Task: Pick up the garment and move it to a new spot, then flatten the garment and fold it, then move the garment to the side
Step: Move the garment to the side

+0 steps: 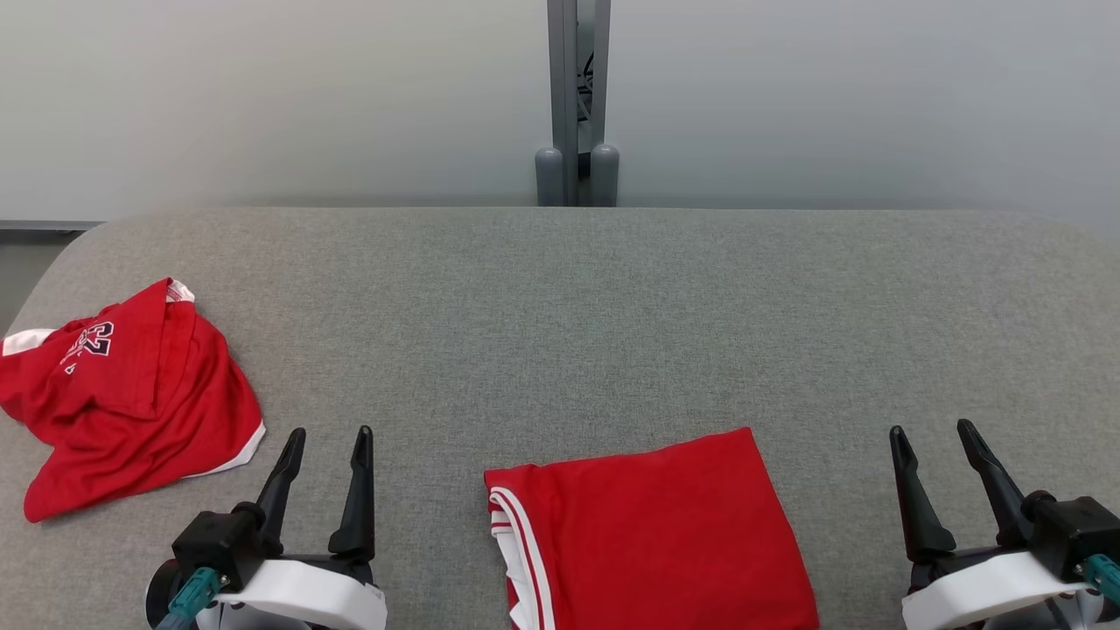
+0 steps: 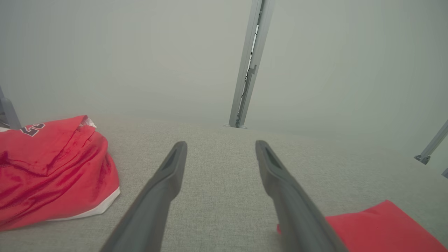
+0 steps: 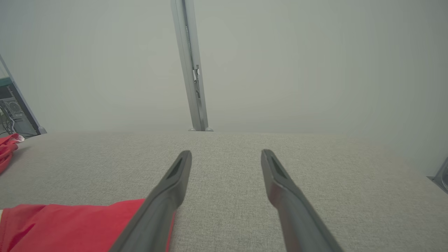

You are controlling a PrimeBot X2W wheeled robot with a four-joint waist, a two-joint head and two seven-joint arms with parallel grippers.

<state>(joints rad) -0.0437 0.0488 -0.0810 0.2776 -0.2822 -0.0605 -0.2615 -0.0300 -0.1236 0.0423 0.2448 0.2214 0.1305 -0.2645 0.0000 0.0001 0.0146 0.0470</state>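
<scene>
A crumpled red garment (image 1: 131, 394) with white trim and a dark printed number lies at the table's left edge, also seen in the left wrist view (image 2: 52, 175). A neatly folded red garment (image 1: 656, 534) with white stripes lies flat at the front centre. My left gripper (image 1: 331, 432) stands open between the two, just right of the crumpled one, with nothing between its fingers (image 2: 168, 175). My right gripper (image 1: 930, 428) is open and empty over bare cloth to the right of the folded garment (image 3: 70, 227).
The grey fabric-covered table (image 1: 560, 306) has rounded far corners and stretches back to a pale wall. A grey metal post (image 1: 577, 105) rises behind the far edge at the centre. Wide bare surface lies in the middle and on the right.
</scene>
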